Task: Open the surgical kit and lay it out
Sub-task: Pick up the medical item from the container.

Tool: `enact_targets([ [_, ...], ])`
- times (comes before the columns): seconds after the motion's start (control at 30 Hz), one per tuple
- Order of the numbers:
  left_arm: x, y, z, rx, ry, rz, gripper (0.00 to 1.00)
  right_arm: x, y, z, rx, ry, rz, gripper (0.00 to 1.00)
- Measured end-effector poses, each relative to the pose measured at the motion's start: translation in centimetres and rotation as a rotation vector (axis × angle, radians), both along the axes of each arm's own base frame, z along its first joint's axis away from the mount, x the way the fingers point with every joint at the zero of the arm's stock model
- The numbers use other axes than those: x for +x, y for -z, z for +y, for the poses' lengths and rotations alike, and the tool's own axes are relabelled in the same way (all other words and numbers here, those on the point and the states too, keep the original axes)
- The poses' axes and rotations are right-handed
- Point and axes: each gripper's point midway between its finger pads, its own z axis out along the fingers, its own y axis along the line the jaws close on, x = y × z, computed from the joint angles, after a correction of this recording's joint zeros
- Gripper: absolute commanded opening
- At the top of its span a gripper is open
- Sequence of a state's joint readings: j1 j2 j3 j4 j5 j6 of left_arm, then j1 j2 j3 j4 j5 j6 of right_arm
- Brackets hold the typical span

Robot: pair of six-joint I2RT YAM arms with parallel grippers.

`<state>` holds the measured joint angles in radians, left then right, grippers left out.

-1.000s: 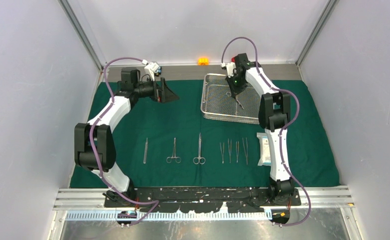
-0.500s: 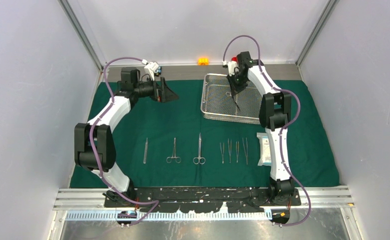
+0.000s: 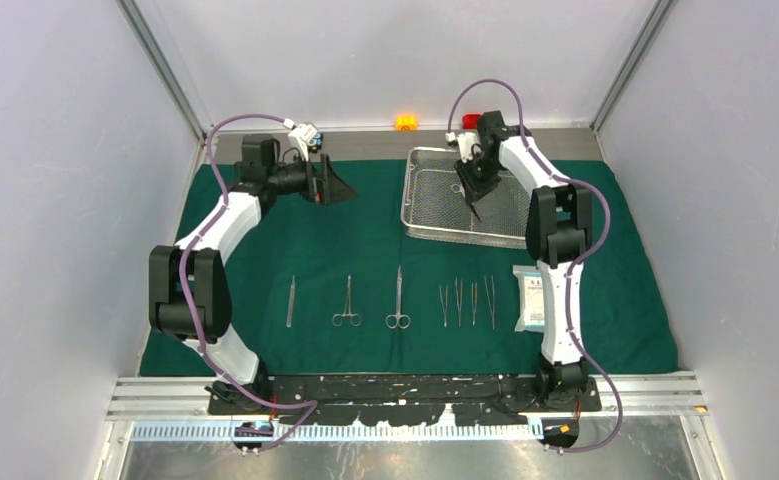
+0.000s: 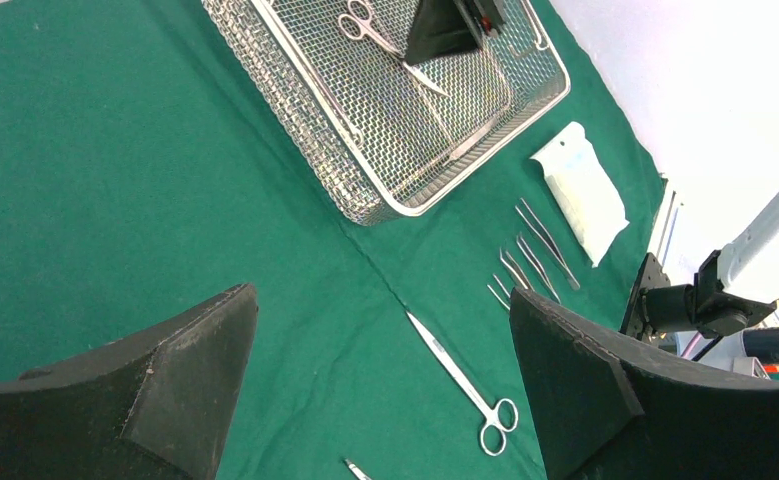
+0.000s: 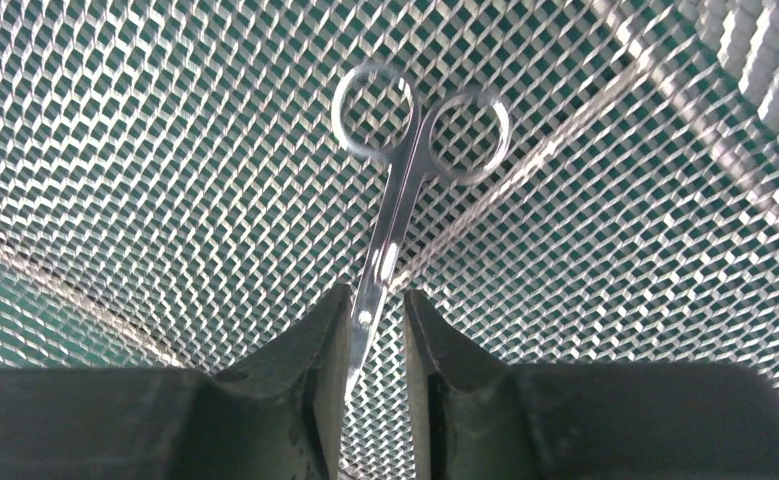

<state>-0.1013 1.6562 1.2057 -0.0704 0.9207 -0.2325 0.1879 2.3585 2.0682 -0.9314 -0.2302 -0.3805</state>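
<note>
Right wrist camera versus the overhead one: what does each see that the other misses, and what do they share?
Only the right wrist view shows the close detail: the scissors lie with their blade between the fingers of the right gripper, which stand a narrow gap apart; whether they clamp it is unclear. Only the overhead view shows the layout: a row of steel instruments and a white-blue packet on the green cloth, the left gripper over the cloth, an orange block behind. Both show the wire-mesh tray, scissors and right gripper.
</note>
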Motion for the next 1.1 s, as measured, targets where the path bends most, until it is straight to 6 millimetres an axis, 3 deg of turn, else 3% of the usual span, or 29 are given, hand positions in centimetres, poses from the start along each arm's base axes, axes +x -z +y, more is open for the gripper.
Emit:
enact_targets([
  [0.2,0.1,0.0,0.0,-0.002,0.000,-0.002,1.00,-3.1,-0.2,-1.2,-0.044,-0.004,0.032,0.38],
  [0.5,0.1,-0.2,-0.1,-0.013,0.000,0.001,1.00,-4.4,1.3,-1.5,-0.064,-0.007,0.057,0.36],
  [0.63,0.2,-0.2,-0.1,-0.015,-0.001,0.002,1.00,-4.3,1.5,-1.9,-0.089,-0.005,0.039,0.29],
  [0.93,0.2,-0.1,-0.2,-0.018,-0.003,0.011,1.00,-4.0,1.3,-1.9,-0.126,-0.033,0.016,0.01],
  [1.1,0.2,0.0,-0.2,-0.018,-0.003,0.011,1.00,-4.0,1.1,-2.4,-0.146,-0.042,0.026,0.00],
])
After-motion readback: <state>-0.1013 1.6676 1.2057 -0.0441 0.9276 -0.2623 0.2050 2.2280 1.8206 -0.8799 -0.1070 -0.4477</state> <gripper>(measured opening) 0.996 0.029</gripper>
